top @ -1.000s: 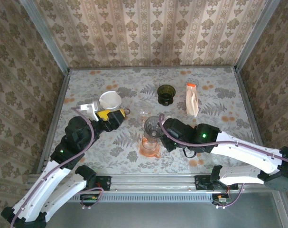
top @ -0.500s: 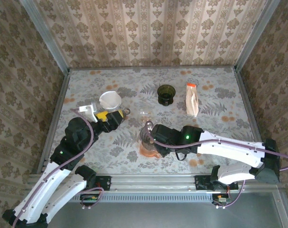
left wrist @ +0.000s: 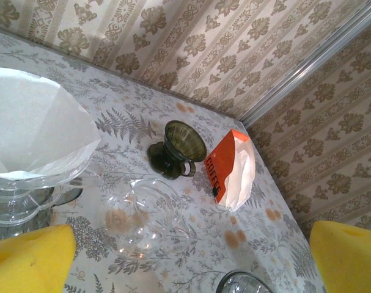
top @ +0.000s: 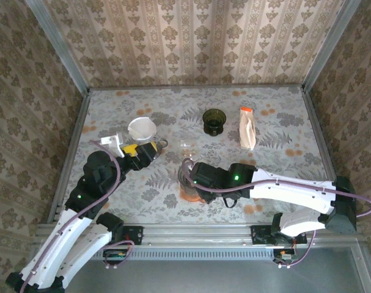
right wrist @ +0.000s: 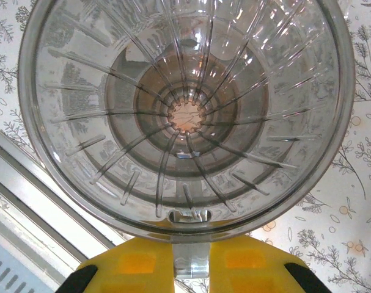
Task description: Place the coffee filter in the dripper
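The white paper coffee filter [top: 142,127] [left wrist: 32,125] stands open in a clear glass holder [left wrist: 17,198] at the left of the table. My left gripper [top: 152,148] [left wrist: 188,271] is open just beside and near of it, yellow pads spread wide, nothing between them. My right gripper [top: 194,176] [right wrist: 190,259] is shut on the handle of a clear ribbed dripper [top: 185,174] [right wrist: 186,113], held mouth-up above an orange base [top: 188,195]. The dripper's rim [left wrist: 243,282] also shows in the left wrist view. A dark green dripper [top: 214,120] [left wrist: 176,146] stands further back.
A clear glass cup [top: 185,146] [left wrist: 139,223] lies between the two grippers. An orange and white coffee bag [top: 247,128] [left wrist: 234,168] lies at the back right. Patterned walls close three sides; a metal rail [top: 191,231] runs along the near edge.
My right arm has carried the clear dripper to the left and towards the near edge, over the orange base. The left arm has hardly moved.
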Tool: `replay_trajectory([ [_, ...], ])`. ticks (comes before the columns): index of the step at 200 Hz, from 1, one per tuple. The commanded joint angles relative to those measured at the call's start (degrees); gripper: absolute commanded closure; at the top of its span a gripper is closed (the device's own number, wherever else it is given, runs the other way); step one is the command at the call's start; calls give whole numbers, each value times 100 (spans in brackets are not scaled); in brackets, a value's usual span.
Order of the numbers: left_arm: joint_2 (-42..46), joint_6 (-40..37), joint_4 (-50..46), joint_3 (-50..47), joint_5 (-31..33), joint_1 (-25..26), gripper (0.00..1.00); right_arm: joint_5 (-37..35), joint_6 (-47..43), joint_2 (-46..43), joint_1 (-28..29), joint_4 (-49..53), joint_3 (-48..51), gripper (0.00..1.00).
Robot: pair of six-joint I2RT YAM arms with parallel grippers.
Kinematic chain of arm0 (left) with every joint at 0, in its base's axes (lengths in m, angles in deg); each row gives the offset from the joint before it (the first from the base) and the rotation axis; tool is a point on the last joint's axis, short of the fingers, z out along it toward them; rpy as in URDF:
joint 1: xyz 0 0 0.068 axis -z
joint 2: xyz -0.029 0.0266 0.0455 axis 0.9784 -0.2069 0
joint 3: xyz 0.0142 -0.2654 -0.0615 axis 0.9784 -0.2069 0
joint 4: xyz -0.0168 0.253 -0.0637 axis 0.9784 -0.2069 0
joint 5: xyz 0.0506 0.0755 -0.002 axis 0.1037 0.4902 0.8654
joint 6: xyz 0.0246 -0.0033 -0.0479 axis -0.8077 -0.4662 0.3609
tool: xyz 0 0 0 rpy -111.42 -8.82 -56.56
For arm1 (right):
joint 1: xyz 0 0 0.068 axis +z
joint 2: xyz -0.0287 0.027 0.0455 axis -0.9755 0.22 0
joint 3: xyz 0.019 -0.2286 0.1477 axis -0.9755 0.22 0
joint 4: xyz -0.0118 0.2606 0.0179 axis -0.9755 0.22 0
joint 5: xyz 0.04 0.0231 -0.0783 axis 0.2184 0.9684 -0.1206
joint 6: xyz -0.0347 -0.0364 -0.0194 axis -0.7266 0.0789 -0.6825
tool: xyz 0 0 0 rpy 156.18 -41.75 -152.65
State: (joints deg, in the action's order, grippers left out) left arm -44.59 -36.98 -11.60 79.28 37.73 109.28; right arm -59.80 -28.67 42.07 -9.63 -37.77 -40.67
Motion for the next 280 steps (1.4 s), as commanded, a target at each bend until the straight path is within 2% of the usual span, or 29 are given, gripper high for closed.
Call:
replay_trajectory([
  [1,49,62,123,-58,-118,-63,0,-130,63,78,72,25,-205,84],
  [25,52,53,89,-49,-136,-90,0,-166,98,119,112,71,-205,82],
  [68,53,62,86,-49,-170,-150,0,-247,187,84,142,102,-144,72],
  [77,53,62,82,-42,-180,-152,0,-277,203,68,142,127,-148,66],
  [92,53,54,84,-41,-203,-163,0,-349,244,26,142,159,-131,46],
  [112,51,59,39,-27,-181,-178,0,-414,266,-98,142,108,-84,35],
  [134,57,69,44,-36,-196,-182,0,-499,284,-279,142,50,-55,28],
  [207,-9,69,280,-49,-495,-206,0,-1295,260,-1330,-1,-130,104,21],
  [219,-34,70,317,-50,-518,-205,0,-1329,236,-1500,-286,-164,101,21],
  [249,-179,211,561,-157,-668,-204,0,-1114,60,-1668,-1440,-499,177,26],
  [280,-286,328,727,-264,-782,-191,1,-1027,-331,-1362,-2604,-1078,108,37],
])
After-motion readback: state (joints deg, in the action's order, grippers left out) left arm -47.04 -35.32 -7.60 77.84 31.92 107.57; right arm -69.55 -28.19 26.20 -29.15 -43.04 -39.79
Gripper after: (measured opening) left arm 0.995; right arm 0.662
